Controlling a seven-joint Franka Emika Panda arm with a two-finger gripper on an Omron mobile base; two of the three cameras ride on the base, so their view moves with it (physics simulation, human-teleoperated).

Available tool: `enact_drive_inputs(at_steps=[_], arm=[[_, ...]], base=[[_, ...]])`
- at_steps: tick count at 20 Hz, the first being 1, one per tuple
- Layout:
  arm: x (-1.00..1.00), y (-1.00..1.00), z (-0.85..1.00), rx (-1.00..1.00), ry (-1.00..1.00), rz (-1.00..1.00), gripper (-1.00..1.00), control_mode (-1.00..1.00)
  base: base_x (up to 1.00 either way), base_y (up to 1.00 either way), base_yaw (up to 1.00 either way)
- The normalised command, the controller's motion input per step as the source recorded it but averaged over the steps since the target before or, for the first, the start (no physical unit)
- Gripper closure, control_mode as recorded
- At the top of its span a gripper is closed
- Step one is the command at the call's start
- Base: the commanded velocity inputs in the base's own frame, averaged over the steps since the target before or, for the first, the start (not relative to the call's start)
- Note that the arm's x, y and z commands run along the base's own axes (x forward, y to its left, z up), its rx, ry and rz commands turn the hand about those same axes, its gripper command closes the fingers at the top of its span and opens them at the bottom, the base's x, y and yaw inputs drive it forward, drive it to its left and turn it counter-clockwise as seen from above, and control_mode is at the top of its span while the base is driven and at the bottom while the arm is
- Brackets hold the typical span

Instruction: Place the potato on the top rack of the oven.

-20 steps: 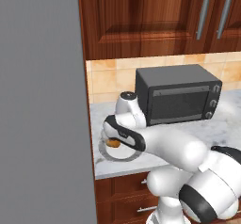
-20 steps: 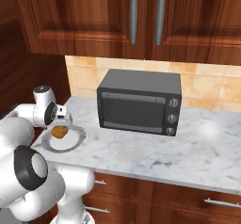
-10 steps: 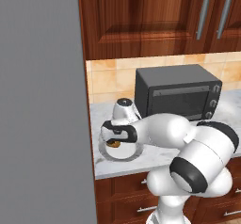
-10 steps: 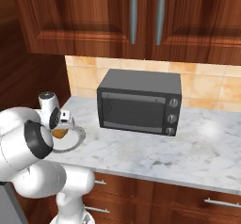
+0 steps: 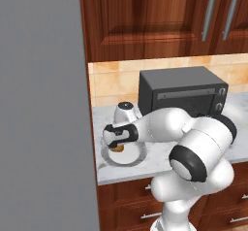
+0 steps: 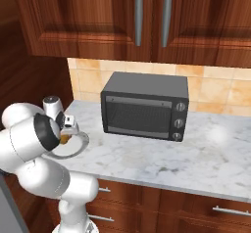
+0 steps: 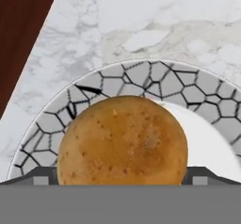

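Tool (image 5: 117, 146) poised low over the potato (image 7: 122, 142), which sits on the plate (image 7: 141, 75) near the worktop's left edge; whether its fingers grip cannot be told. Pickup under way; next, lifting toward the oven.

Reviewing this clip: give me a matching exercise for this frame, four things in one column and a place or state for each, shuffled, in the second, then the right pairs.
Things:
1. potato
2. plate
3. toaster oven
4. cabinet doors

Places or states:
A. up on the wall above the counter, shut
B. on the marble counter near its left end, grey cracked-pattern rim
C. against the tiled backsplash, door shut
D. on the plate, right before the gripper

Pairs: 1-D, 2-B, 3-C, 4-A
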Motion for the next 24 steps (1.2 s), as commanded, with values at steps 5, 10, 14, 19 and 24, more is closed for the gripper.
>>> enact_drive_inputs(at_steps=[5, 10, 14, 19, 24], arm=[[-0.01, 0.01, -0.32, 0.02, -0.06, -0.12, 1.00, -1.00], [-0.25, -0.22, 0.37, 0.00, -0.01, -0.04, 1.00, -1.00], [-0.64, -0.94, 0.82, 0.02, -0.02, -0.02, 1.00, -1.00], [-0.83, -0.77, 1.00, 0.00, -0.02, -0.02, 1.00, -1.00], [-0.92, -0.67, 0.86, 0.00, -0.02, -0.01, 1.00, -1.00]], base=[[0.00, 0.00, 0.00], [0.00, 0.00, 0.00], [0.00, 0.00, 0.00], [0.00, 0.00, 0.00], [0.00, 0.00, 0.00]])
